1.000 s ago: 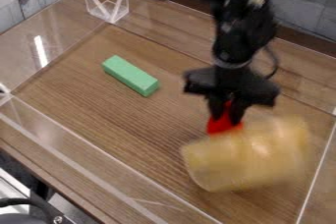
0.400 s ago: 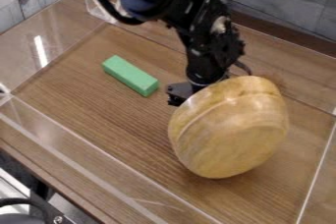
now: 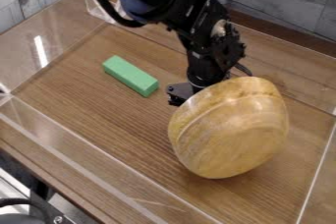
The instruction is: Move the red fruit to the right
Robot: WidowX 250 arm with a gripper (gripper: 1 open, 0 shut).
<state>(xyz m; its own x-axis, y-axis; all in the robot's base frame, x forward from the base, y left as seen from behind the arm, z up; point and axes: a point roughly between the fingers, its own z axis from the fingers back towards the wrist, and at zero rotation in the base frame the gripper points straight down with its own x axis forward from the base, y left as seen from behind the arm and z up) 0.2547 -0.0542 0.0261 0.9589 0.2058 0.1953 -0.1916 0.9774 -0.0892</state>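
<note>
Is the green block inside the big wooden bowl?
No, the green block lies flat on the wooden table, off to the left and apart from the wooden bowl.

Wood-grain tabletop (image 3: 92, 120), clear acrylic walls (image 3: 53, 31), grey plank wall (image 3: 282, 2) behind

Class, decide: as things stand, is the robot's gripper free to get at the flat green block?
Probably not. The green block lies alone on bare wood; the gripper is down behind the wooden bowl, holding it tilted.
</note>
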